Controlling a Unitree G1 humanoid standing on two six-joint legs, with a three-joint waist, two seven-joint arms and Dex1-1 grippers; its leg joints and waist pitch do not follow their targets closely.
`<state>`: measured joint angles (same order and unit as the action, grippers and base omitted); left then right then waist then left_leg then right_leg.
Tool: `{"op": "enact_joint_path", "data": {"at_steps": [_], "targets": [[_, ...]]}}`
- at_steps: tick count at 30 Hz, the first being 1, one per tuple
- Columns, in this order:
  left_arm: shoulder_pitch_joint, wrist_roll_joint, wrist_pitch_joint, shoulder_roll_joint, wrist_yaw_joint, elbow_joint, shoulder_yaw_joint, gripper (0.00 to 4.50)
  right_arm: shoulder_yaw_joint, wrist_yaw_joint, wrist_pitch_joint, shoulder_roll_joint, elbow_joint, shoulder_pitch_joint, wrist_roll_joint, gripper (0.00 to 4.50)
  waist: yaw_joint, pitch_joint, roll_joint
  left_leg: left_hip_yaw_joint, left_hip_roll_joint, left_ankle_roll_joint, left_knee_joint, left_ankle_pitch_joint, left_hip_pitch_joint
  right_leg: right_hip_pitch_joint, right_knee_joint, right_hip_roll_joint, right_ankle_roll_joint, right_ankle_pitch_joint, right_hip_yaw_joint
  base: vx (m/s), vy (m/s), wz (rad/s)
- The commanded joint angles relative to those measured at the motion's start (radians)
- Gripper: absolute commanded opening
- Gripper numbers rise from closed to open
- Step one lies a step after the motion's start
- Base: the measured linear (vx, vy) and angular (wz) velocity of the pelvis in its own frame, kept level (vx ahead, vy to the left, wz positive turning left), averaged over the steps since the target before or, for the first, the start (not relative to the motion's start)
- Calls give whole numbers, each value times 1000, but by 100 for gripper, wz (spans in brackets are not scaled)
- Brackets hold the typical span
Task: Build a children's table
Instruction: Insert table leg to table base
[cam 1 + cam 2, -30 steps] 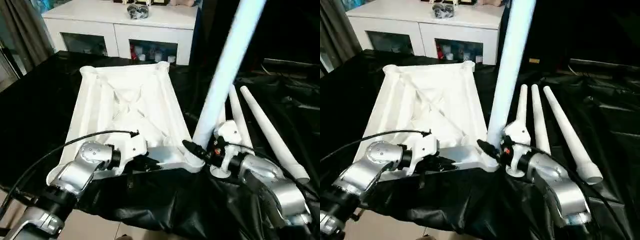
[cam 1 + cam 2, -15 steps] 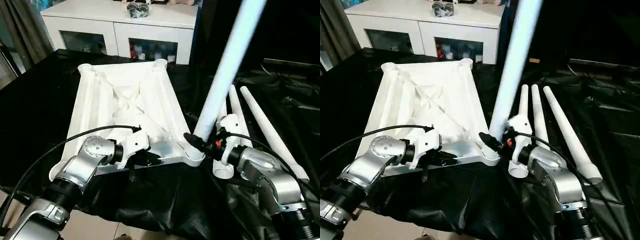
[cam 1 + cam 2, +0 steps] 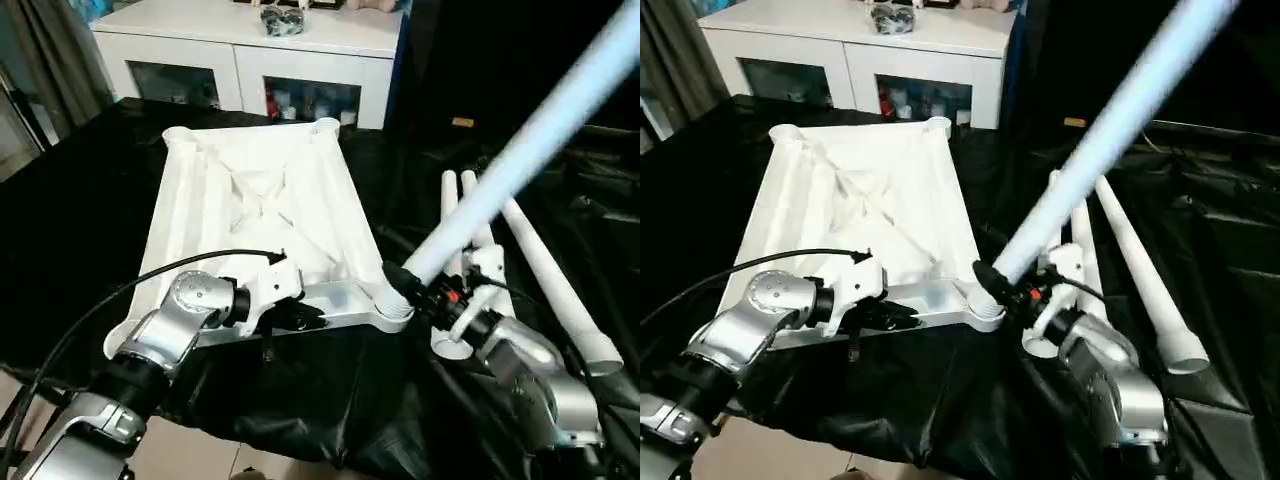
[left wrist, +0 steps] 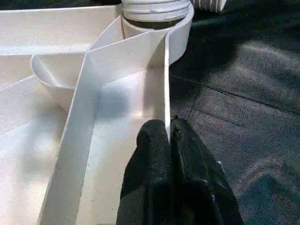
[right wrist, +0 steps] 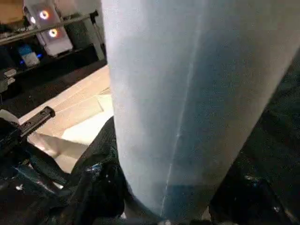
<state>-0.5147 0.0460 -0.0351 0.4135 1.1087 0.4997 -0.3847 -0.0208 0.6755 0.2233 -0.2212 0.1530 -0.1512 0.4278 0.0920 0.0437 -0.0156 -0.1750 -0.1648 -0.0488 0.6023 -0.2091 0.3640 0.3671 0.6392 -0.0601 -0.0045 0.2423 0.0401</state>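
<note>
Right gripper grasps the table leg, now leaning further toward upper right; left gripper stays clenched on the tabletop rim.

The tabletop is white plastic, its underside crossed by white ribs. The tilted leg looks pale bluish-white; the spare legs are white. A glossy black cloth covers the counter. The cabinet is white with dark glass doors. The forearms are silver.
</note>
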Motion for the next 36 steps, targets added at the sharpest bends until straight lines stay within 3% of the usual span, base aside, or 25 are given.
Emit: {"op": "enact_joint_path", "data": {"at_steps": [1, 5, 9, 18, 21, 23, 24, 29, 30, 31, 34, 36], "targets": [[-31, 0, 13, -7, -36, 20, 42, 0, 43, -2, 21, -13, 52, 43, -59, 189, 0, -37, 7, 30, -72, -7, -92, -237, -11, -16, -109, -103, -178, 289, -57, 0, 0, 0], [-35, -4, 20, -10, -37, 29, 43, 0, 93, -12, -9, -43, 26, 52, -128, 189, 0, -36, 8, 31, -74, -11, -95, -251, -13, -13, -113, -103, -164, 327, -58, 0, 0, 0], [-33, -10, 26, -10, -37, 29, 41, 0, 141, -9, -14, -67, 11, 32, -189, 189, -2, -35, 16, 30, -74, -3, -97, -235, -10, -14, -113, -103, -158, 318, -58, 0, 0, 0], [-12, -13, 23, 2, -8, -6, 27, 0, 207, 49, 4, -73, 93, -64, -228, 189, -12, -29, 17, 35, -77, -21, -104, -298, -14, -8, -122, -106, -150, 406, -58, 0, 0, 0], [-6, -12, 19, 9, 8, -19, 22, 0, 216, 68, 4, -73, 128, -94, -235, 189, -18, -23, 19, 40, -75, -28, -108, -323, -8, -10, -123, -107, -144, 438, -57, 0, 0, 0], [-6, -12, 19, 9, 8, -19, 22, 0, 216, 68, 4, -73, 128, -94, -235, 189, -21, -22, 19, 40, -76, -32, -109, -340, -14, -5, -127, -107, -138, 459, -59, 0, 0, 0], [-6, -12, 19, 9, 8, -19, 22, 0, 216, 68, 4, -73, 128, -94, -235, 189, -21, -22, 21, 39, -77, -32, -109, -344, -19, -3, -130, -107, -141, 454, -61, 0, 0, 0], [-4, -13, 17, 12, 13, -23, 20, 0, 220, 75, 4, -74, 140, -105, -238, 189, -23, -23, 22, 35, -78, -25, -110, -319, -19, -5, -124, -105, -166, 378, -61, 0, 0, 0], [3, -10, 16, 36, 63, -60, 6, 0, 255, 170, -10, -86, 183, -140, -234, 189, -25, -12, 23, 36, -76, -16, -111, -326, -13, -3, -123, -104, -176, 376, -62, 0, 0, 0], [3, -10, 16, 36, 63, -60, 6, 0, 255, 170, -10, -86, 183, -140, -234, 189, -27, -12, 22, 36, -76, -14, -111, -326, -13, -4, -124, -105, -177, 380, -62, 0, 0, 0], [1, 9, 33, 49, 119, -80, 3, 0, 281, 255, -25, -99, 181, -134, -222, 189, -26, -15, 23, 32, -79, -3, -110, -283, -14, -8, -120, -103, -190, 304, -63, 0, 0, 0], [-3, 14, 37, 53, 136, -80, 3, 0, 286, 273, -30, -102, 177, -126, -219, 189, -26, -16, 25, 29, -78, 13, -108, -237, -13, -13, -110, -100, -216, 196, -61, 30, -3, 0]]}}
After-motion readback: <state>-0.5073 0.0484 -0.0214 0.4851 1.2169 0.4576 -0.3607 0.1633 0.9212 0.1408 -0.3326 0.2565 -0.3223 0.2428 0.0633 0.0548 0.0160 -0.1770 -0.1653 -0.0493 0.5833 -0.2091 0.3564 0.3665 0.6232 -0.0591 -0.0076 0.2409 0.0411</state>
